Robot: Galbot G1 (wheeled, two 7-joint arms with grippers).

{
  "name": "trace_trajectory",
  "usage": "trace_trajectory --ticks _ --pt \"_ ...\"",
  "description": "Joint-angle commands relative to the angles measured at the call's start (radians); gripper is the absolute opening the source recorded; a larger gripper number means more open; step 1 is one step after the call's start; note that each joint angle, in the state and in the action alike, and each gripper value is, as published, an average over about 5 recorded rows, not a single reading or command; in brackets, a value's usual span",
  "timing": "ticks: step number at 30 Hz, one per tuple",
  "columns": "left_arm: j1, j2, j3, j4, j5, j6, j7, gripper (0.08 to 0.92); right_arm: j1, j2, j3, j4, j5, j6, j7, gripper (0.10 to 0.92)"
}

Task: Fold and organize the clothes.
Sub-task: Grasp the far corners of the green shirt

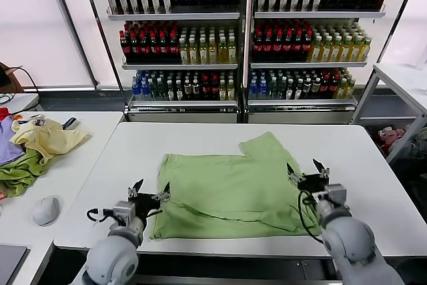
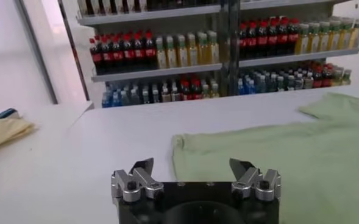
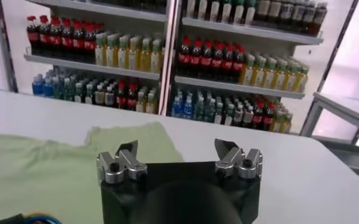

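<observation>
Both of my arms reach in from the near edge of the white worktop (image 1: 373,185). My left hand (image 1: 149,191) hovers at the near left corner of the light green shirt (image 1: 233,188), its fingers spread apart and holding nothing. My right hand (image 1: 307,169) sits at the shirt's right edge, fingers likewise spread and empty. Between the two hands the shirt lies flat, partly folded, with one section jutting toward the far side. In the left wrist view the shirt (image 2: 277,158) lies just beyond the hand's fingertips (image 2: 144,165). On a separate worktop (image 1: 73,171) to my left lie a pale yellow garment (image 1: 47,139) and a darker green cloth (image 1: 19,173). Shelves of bottles (image 1: 243,38) stand behind.
</observation>
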Motion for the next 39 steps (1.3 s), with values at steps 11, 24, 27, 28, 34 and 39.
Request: trace_trajectory --ticks 11,24,27,28,34,39 --pt "-0.449 -0.083 0.162 0.521 -0.022 0.001 0.002 0.823 0.533 0.133 -0.210 -0.658 0.009 0.015 -0.019 0.823" --pt "-0.498 -0.129 0.186 0.624 -0.021 0.020 0.013 0.823 0.612 0.246 -0.196 -0.896 -0.025 -0.019 -0.072 0.823" --pt "-0.499 -0.139 0.191 0.638 -0.020 0.029 0.021 0.823 0.617 0.264 -0.194 -0.918 -0.025 -0.037 -0.092 0.823" --pt "-0.497 -0.140 0.191 0.643 -0.020 0.031 0.023 0.823 0.618 0.269 -0.195 -0.924 -0.028 -0.040 -0.096 0.823" --pt "-0.482 -0.140 0.189 0.665 -0.026 0.036 0.028 0.823 0.623 0.283 -0.192 -0.958 -0.044 -0.044 -0.098 0.823" --pt "-0.463 -0.130 0.193 0.645 -0.045 0.036 0.034 0.818 0.618 0.281 -0.188 -0.973 -0.033 -0.050 -0.104 0.799"
